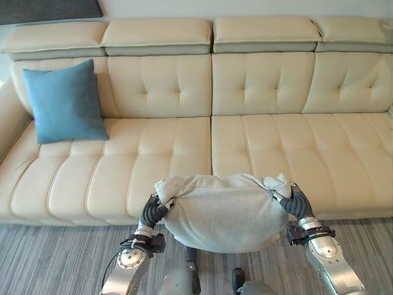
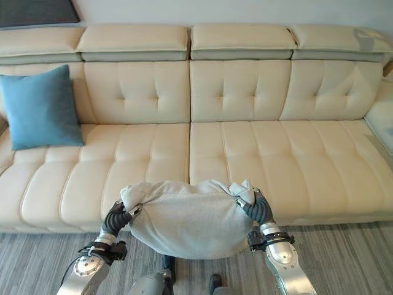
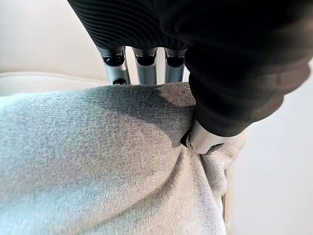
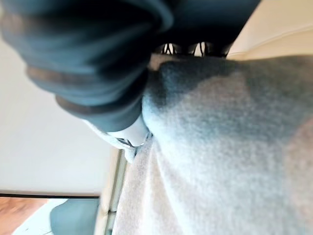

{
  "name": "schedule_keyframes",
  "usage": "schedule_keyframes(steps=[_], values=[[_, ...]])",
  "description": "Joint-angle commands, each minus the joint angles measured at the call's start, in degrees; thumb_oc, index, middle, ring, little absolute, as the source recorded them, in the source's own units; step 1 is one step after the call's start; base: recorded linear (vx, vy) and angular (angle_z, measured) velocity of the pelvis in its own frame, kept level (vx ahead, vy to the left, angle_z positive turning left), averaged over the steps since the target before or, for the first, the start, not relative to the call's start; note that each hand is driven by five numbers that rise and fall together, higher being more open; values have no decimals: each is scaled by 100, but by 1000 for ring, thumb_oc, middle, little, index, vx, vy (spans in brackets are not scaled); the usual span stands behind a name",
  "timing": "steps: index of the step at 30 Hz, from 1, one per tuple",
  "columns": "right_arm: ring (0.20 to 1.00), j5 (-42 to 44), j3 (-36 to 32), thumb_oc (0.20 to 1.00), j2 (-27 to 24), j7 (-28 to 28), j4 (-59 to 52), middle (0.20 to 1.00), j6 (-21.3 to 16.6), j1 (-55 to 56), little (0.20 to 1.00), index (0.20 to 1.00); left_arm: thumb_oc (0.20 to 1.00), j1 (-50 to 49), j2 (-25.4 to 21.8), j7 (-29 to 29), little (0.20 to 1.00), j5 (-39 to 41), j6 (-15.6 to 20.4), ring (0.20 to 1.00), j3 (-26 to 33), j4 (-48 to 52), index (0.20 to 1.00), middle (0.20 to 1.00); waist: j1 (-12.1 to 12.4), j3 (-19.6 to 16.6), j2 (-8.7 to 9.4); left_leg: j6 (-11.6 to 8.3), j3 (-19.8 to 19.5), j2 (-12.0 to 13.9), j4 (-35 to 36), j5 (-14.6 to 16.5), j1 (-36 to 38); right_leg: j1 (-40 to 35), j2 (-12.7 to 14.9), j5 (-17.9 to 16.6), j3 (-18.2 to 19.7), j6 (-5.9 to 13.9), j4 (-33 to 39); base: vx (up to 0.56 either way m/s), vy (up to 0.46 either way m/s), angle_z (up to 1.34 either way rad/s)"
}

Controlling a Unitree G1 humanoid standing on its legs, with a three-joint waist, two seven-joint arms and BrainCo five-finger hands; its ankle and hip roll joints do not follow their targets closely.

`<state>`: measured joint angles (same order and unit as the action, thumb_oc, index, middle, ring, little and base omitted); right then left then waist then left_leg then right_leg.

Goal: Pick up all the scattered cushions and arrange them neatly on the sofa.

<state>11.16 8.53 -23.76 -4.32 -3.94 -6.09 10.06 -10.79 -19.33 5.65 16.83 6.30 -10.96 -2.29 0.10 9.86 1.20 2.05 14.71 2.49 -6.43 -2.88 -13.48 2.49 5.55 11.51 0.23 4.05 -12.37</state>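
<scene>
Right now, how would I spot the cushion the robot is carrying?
Find the long cream sofa; in front of its seat edge, near the middle, hangs the pale grey cushion, pinched at its upper corners by the left hand and right hand. Unlike the blue cushion propped upright on the sofa's left end, it is off the seat.

1. Looks like a living room in a home, pretty clearly.
2. Big cream leather sofa (image 1: 209, 141) runs the whole width, with tufted back and padded headrests, pushed up against a plain light wall (image 1: 245, 7).
3. A blue cushion (image 1: 64, 101) leans upright against the sofa back at the left end.
4. Floor (image 1: 55, 258) in front is grey striped, looks like carpet or wood-look planks, can't tell which.
</scene>
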Motion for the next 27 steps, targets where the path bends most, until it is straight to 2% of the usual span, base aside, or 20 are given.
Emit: schedule_keyframes(steps=[1, 2, 3, 4, 6, 8, 9, 10, 11, 13, 15, 18, 23, 27], values=[[200, 19, -292, 200, 104, -8, -536, 200, -517, -563, 200, 200, 200, 80, -458, 108, 200, -64, 362, 200, 483, 434, 200, 200, 73, -300, 439, -288, -156, -16, -339, 130, -495, -955, -68, -270, -140, 339, -129, 303, 211, -21], [200, -5, -245, 200, 128, 11, -546, 200, -492, -655, 200, 200, 200, 130, -543, 95, 200, -94, 346, 200, 454, 451, 200, 200, 71, -270, 492, -151, -173, -83, -498, 377, -401, -762, 41, -545, -74, 417, -638, 241, 178, -23], [200, -6, -245, 200, 127, 10, -544, 200, -492, -659, 200, 200, 200, 133, -541, 95, 200, -93, 346, 200, 455, 451, 200, 200, 84, -281, 476, -154, -168, -59, -487, 359, -416, -736, 20, -567, -61, 411, -633, 189, 151, -17], [200, -13, -181, 200, 137, 9, -521, 200, -502, -782, 200, 200, 200, 169, -598, 132, 200, -133, 352, 200, 470, 453, 200, 200, 81, -253, 492, -68, -142, -108, -561, 492, -344, -576, 76, -907, 20, 482, -943, 108, 113, -9], [200, 21, -108, 200, 247, 17, -524, 200, -510, -877, 200, 200, 200, 247, -657, 175, 200, -200, 360, 200, 482, 418, 200, 200, 71, -226, 457, 32, -65, -100, -584, 680, -188, -315, 179, -1188, -25, 582, -1253, 160, 139, -14], [200, 22, -94, 200, 260, 65, -551, 200, -515, -876, 200, 200, 200, 282, -636, 198, 200, -239, 393, 200, 492, 408, 200, 200, 21, -215, 390, 52, -90, -126, -440, 754, 116, 22, 215, -1127, -165, 494, -1183, 215, 118, -27], [200, 10, -79, 200, 224, 75, -542, 200, -527, -904, 200, 200, 200, 293, -604, 214, 200, -227, 422, 200, 498, 396, 200, 200, -36, -190, 305, 46, -151, -149, -259, 792, 347, 286, 171, -914, -288, 421, -1051, 222, 91, -28], [200, 18, -99, 200, 212, 81, -542, 200, -516, -906, 200, 200, 200, 285, -600, 199, 200, -220, 426, 200, 503, 406, 200, 200, -49, -193, 294, 46, -149, -146, -253, 803, 371, 294, 187, -848, -341, 412, -899, 272, 71, -33], [200, 75, -108, 200, 200, 95, -531, 200, -503, -930, 200, 200, 200, 271, -571, 198, 200, -190, 433, 200, 547, 420, 200, 200, -110, -81, 219, 15, -193, -128, -150, 857, 607, 621, 215, -715, -570, 383, -475, 217, 14, -11], [200, 121, -101, 200, 224, 91, -498, 200, -521, -968, 200, 200, 200, 316, -491, 242, 200, -168, 456, 200, 555, 357, 200, 200, -163, 10, 228, -28, -251, -176, -94, 902, 795, 833, 227, -860, -682, 433, 35, 184, -16, 2], [200, 121, -118, 200, 214, 78, -480, 200, -520, -979, 200, 200, 200, 348, -466, 224, 200, -173, 463, 200, 537, 333, 200, 200, -193, 31, 229, -37, -312, -212, -72, 921, 856, 787, 211, -914, -667, 457, 229, 95, -23, 16], [200, 103, -143, 200, 183, 118, -432, 200, -534, -960, 200, 200, 200, 409, -399, 152, 200, -212, 522, 200, 497, 327, 200, 200, -201, 46, 306, -113, -531, -331, -81, 974, 993, 687, 105, -1045, -406, 464, 487, 137, -89, 46], [200, 108, -84, 200, 62, 167, -440, 200, -559, -1067, 200, 200, 200, 331, -347, 117, 200, -192, 556, 200, 504, 356, 200, 200, -101, -184, 261, -250, -696, -268, 94, 977, 1192, 274, 82, -1067, -642, 360, 837, 121, -128, 35], [200, 106, -50, 200, 8, 144, -487, 200, -577, -1255, 200, 200, 200, 391, -355, 149, 200, -195, 558, 200, 499, 369, 200, 200, -79, -236, 216, -321, -772, -232, 218, 927, 1280, 109, 55, -1007, -796, 309, 944, 112, -104, 32]])
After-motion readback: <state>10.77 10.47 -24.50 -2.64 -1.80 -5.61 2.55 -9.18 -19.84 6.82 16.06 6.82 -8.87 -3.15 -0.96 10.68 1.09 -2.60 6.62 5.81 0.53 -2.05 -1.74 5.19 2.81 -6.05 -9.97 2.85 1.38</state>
